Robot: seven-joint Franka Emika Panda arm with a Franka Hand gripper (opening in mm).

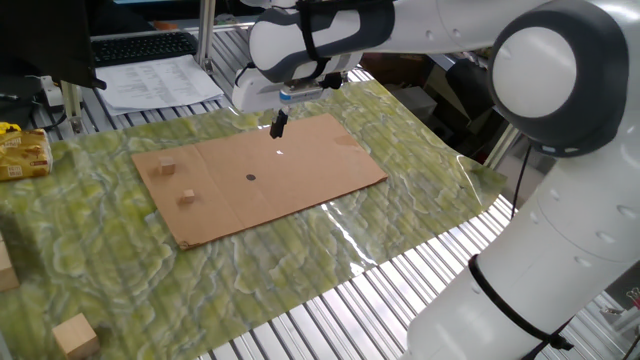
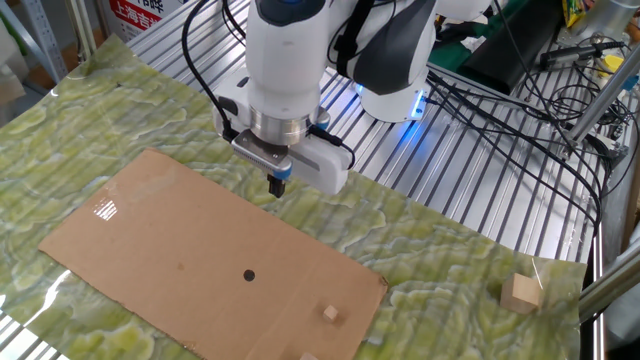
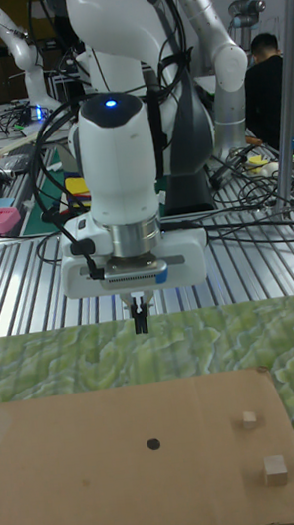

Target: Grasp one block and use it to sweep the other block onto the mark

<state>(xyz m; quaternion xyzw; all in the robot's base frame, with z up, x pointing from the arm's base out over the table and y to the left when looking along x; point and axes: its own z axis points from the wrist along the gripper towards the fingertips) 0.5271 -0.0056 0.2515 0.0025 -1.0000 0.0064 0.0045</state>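
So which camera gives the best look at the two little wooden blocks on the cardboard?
The tall fixed view: both blocks show whole and unobstructed. One fixed view also shows both, but smaller. The other fixed view shows one fully; the second is cut off at the bottom edge.

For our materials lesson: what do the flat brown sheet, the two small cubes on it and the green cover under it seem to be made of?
The brown sheet looks like matte corrugated cardboard, with fold creases. The two small cubes look like unfinished pale wood, tan with sharp edges. The green cover is probably glossy plastic or oilcloth: it glints and wrinkles.
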